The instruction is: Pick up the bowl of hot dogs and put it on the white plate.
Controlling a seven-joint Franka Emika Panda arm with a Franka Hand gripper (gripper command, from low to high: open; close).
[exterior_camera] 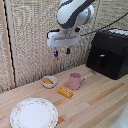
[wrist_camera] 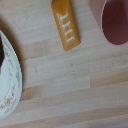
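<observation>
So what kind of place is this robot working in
Probably a mock kitchen counter: a light wooden tabletop carrying a floral-rimmed white plate, a pink mug and a boxy black appliance, against a woven screen.

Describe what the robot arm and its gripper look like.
The arm is bulky, with rounded white shells and dark grey joint sections. A dark cable runs from it toward the exterior view's right. It ends in a flat white block carrying the gripper, a small claw with two short dark fingers tipped in blue. No markings are legible.
</observation>
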